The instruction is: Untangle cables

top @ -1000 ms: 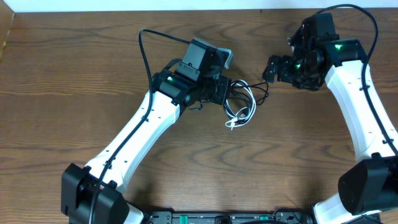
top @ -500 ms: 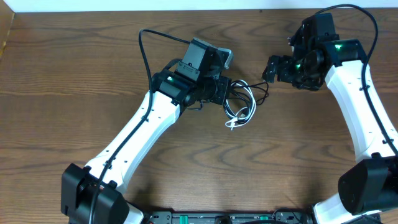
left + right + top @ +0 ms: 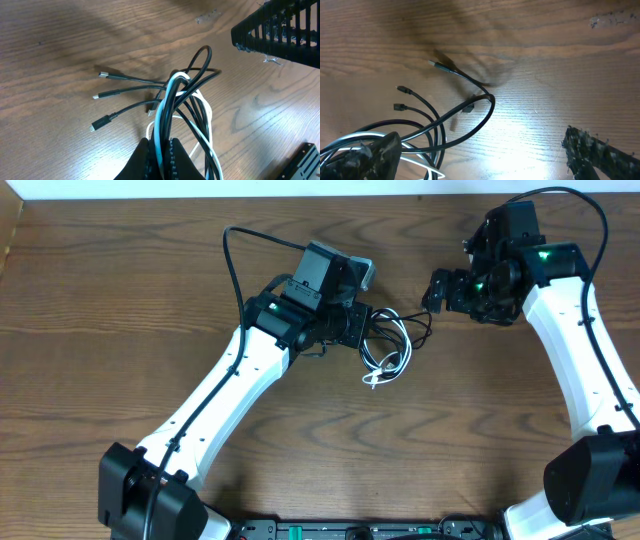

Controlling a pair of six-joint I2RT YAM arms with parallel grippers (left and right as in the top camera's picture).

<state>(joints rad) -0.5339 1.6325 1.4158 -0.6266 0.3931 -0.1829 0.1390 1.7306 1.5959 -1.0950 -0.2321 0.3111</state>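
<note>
The wooden table [image 3: 100, 280] carries the left arm [image 3: 230, 380], whose left gripper [image 3: 160, 146] is pinched tight on the cables [image 3: 392, 345] at mid-table, a white cord [image 3: 162, 110] among black ones. The right gripper [image 3: 431, 290] hangs just beside that bundle, spread wide and holding nothing. Three black plug ends [image 3: 102, 75] fan out on the wood.

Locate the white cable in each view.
Overhead: white cable just right of centre, in the upper half.
Left wrist: lower centre, running up from the bottom edge.
Right wrist: bottom-left corner.
Shared landmark: black loop sticking out of the bundle.
</note>
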